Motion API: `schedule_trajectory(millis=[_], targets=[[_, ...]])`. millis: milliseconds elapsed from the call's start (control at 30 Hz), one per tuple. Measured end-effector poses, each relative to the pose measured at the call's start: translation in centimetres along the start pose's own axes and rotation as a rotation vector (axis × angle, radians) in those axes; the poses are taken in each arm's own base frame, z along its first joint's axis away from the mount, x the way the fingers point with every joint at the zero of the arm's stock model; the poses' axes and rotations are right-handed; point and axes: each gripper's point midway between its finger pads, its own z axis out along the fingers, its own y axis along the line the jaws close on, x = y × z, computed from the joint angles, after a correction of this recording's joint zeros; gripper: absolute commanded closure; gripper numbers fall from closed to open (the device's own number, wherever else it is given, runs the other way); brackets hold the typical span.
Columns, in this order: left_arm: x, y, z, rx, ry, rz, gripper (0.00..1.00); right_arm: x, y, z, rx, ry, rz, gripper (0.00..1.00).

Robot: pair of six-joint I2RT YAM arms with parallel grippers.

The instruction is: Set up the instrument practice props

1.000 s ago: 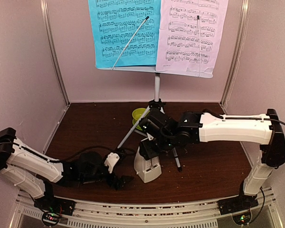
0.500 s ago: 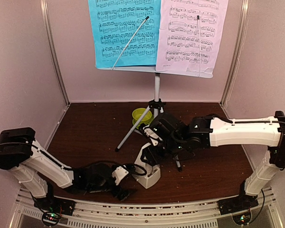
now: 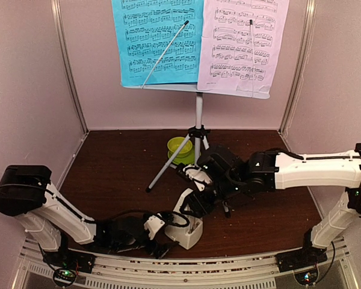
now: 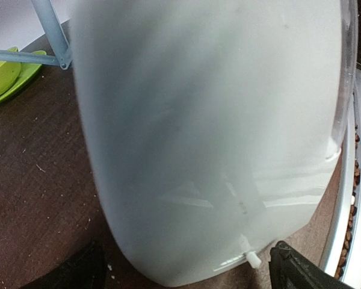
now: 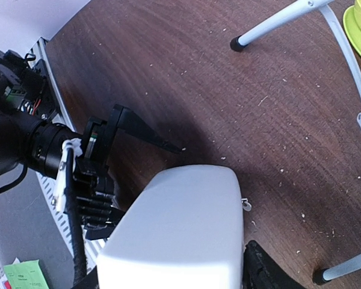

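The pale music stand (image 3: pixel 195 87) on its silver tripod (image 3: pixel 198 120) stands at the back and holds the blue sheet (image 3: pixel 159 42) and the pink sheet (image 3: pixel 243 42). The cream metronome (image 3: pixel 188 227) leans near the front edge. My right gripper (image 3: pixel 198 201) is shut on its upper part, which shows low in the right wrist view (image 5: pixel 180 229). My left gripper (image 3: pixel 167 235) lies low at its left side, jaws open. In the left wrist view the metronome (image 4: pixel 210 132) fills the frame between my black fingertips (image 4: pixel 292 271), with a small gap at the right one.
The lime-green bowl (image 3: pixel 180 146) on its saucer sits behind the tripod and shows in the left wrist view (image 4: pixel 6 75). Tripod legs (image 3: pixel 168 165) spread over the brown table. The metal rail (image 3: pixel 186 262) runs along the near edge.
My right gripper has carried the metronome nearer the front edge and tilted it. My left gripper has slid right, up to the metronome's side.
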Motion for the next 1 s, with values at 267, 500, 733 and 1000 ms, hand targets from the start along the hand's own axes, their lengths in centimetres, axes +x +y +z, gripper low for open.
schedule_trajectory(millis=[267, 500, 733, 1000], targets=[[0.2, -0.6, 0.2, 0.016, -0.006, -0.011, 0.07, 0.5, 0.3, -0.3, -0.027, 0.008, -0.014, 0.79], [0.4, -2.0, 0.1, 0.047, -0.013, -0.022, 0.10, 0.7, 0.5, -0.4, -0.039, 0.011, -0.014, 0.79], [0.7, -2.0, -0.2, 0.044, -0.021, -0.044, 0.20, 0.8, 0.7, -0.4, -0.054, 0.017, -0.014, 0.80], [1.4, -1.5, -0.7, 0.031, -0.020, -0.074, 0.28, 0.8, 0.9, -0.4, -0.061, 0.015, -0.014, 0.80]])
